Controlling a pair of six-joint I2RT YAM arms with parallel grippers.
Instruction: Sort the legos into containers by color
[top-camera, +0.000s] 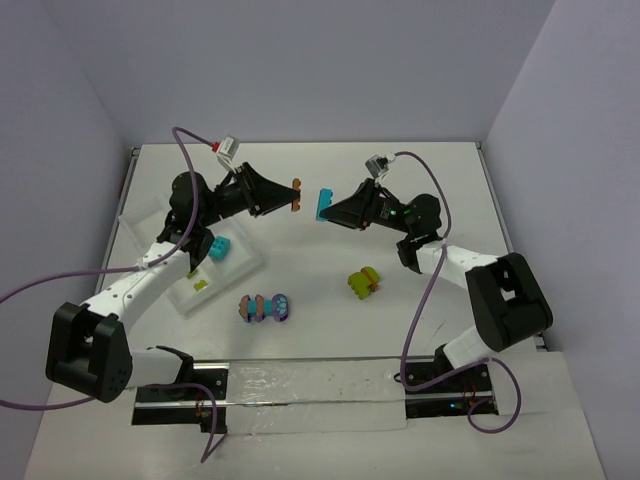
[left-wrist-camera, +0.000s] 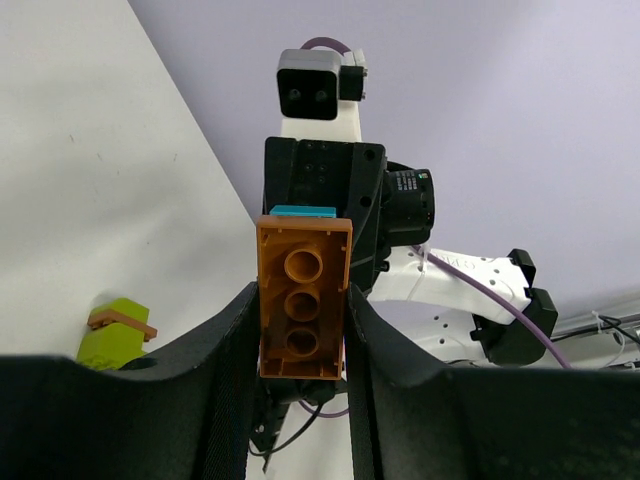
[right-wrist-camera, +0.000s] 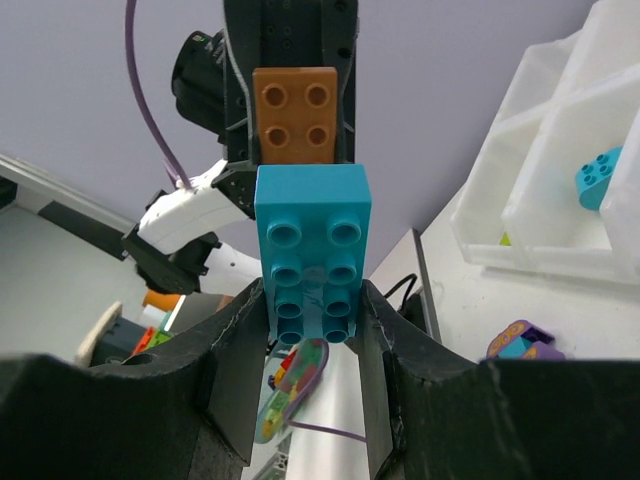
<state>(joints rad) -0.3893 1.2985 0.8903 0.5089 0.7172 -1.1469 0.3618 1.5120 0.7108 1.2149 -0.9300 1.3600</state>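
My left gripper (top-camera: 290, 196) is shut on an orange-brown brick (top-camera: 295, 196), seen hollow side up in the left wrist view (left-wrist-camera: 302, 300). My right gripper (top-camera: 330, 207) is shut on a turquoise brick (top-camera: 324, 204), studs toward its camera (right-wrist-camera: 312, 255). Both bricks hang above the table, facing each other a small gap apart. A lime green and orange-brown cluster (top-camera: 365, 282) lies right of centre. A purple, turquoise and orange-brown cluster (top-camera: 265, 307) lies at the front centre. The white tray (top-camera: 245, 262) on the left holds a turquoise brick (top-camera: 219, 248) and a small lime green piece (top-camera: 199, 285).
The left arm's forearm crosses over the tray. Purple cables loop from both wrists. A shiny strip (top-camera: 310, 385) runs between the arm bases at the near edge. Grey walls close the table at the back and sides.
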